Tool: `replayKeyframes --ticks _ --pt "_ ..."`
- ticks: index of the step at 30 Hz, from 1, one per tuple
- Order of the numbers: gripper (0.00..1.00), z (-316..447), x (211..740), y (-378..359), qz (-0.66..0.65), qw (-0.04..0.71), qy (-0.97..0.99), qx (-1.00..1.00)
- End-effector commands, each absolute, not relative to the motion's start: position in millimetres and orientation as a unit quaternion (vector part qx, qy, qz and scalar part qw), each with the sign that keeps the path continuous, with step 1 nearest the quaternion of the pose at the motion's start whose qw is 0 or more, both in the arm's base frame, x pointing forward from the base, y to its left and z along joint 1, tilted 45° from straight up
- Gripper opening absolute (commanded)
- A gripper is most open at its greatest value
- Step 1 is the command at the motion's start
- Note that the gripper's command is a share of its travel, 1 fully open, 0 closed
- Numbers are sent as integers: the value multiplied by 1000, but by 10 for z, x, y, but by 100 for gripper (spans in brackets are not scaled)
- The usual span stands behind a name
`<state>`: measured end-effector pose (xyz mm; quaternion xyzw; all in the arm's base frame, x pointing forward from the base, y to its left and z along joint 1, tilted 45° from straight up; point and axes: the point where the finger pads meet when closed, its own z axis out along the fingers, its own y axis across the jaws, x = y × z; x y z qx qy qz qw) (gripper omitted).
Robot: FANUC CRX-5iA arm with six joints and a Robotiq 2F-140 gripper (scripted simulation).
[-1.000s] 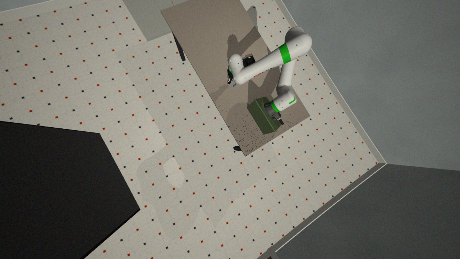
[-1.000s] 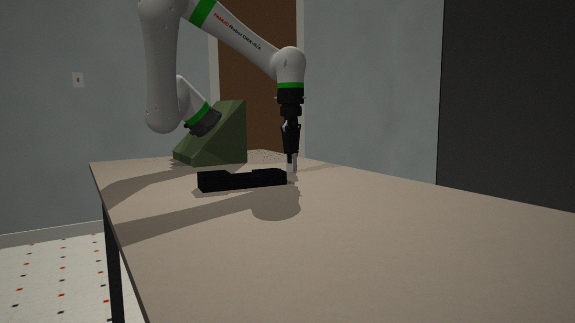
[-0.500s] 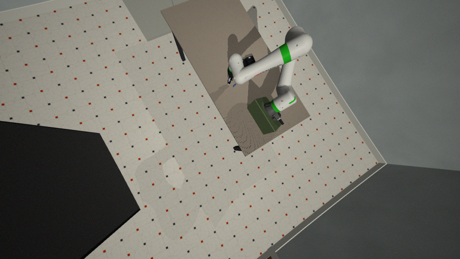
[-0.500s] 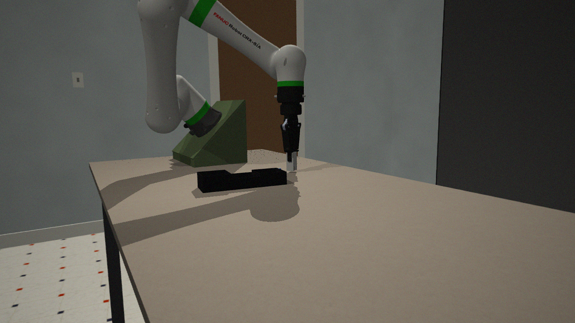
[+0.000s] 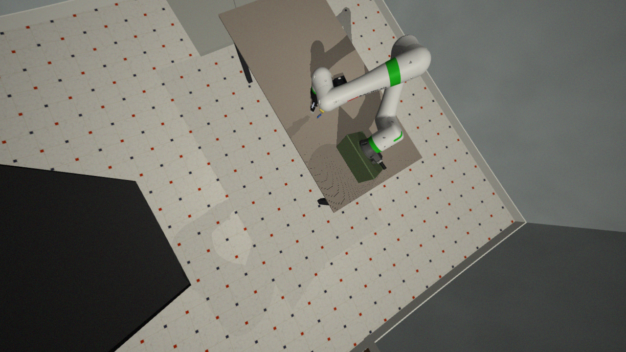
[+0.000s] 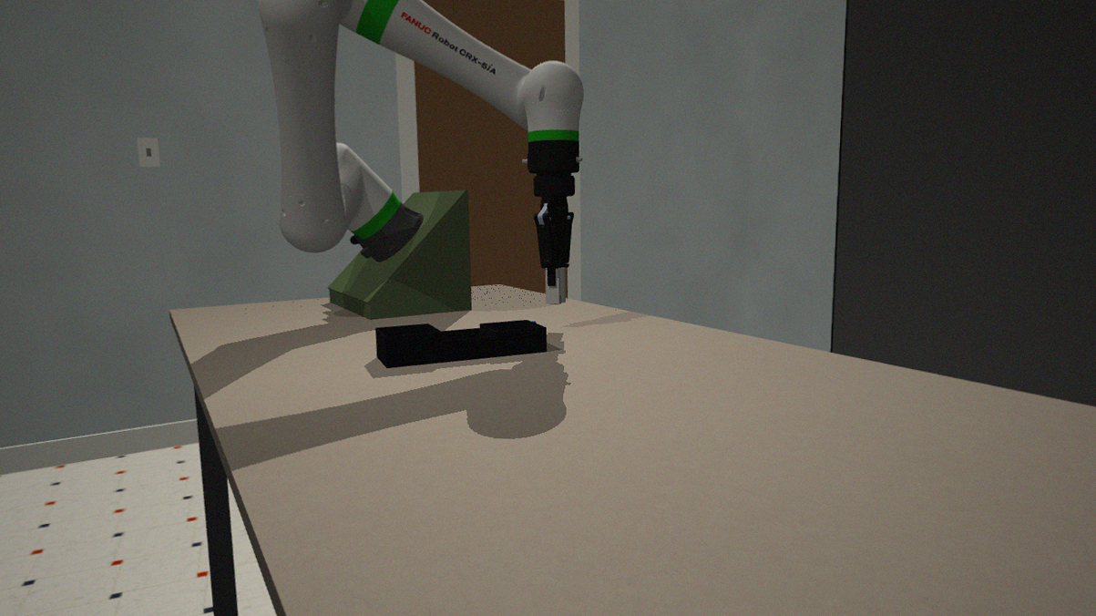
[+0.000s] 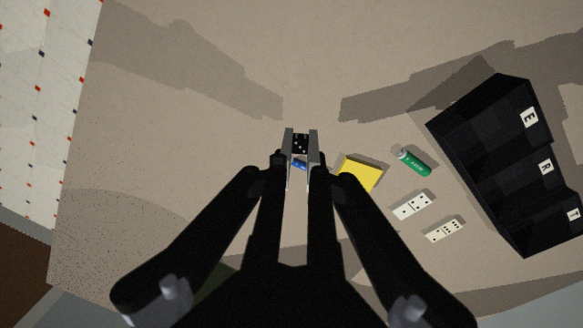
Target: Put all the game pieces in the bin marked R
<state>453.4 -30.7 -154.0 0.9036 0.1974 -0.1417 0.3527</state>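
- Where the wrist view begins, two black gripper (image 7: pixel 300 152) arms reach forward, their grey fingertips closed narrowly on a small black die (image 7: pixel 300 142) with white pips, held up above the table (image 7: pixel 191 137).
- Just under the die, a small blue object (image 7: pixel 298 164) lies on the table, too hidden to name.
- Right of the gripper lies a flat yellow block (image 7: pixel 360 172), and beyond it a green battery (image 7: pixel 414 162) on its side.
- Nearer the camera on that side, two white dominoes lie flat and apart from each other: one (image 7: pixel 412 205) closer to the yellow block, the other (image 7: pixel 443 229) closer to the bins.
- Farther right stands a black row of three open bins (image 7: pixel 501 150), labelled E, R (image 7: pixel 546 167) and T; the R bin is the middle one.
- From the exterior view, the white and green arm (image 6: pixel 455 54) points the gripper straight down beside the far end of the bins (image 6: pixel 461 343), with a green wedge base (image 6: pixel 423 261) behind.
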Motion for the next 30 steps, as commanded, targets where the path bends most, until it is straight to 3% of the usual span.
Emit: replayKeyframes --ticks 1,20,30 --pt "7 -1442 4551 -211 -142 353 197 904" --pt "7 -1396 4559 -166 -142 353 197 904" --pt "7 -1087 4699 -506 -142 353 197 904"
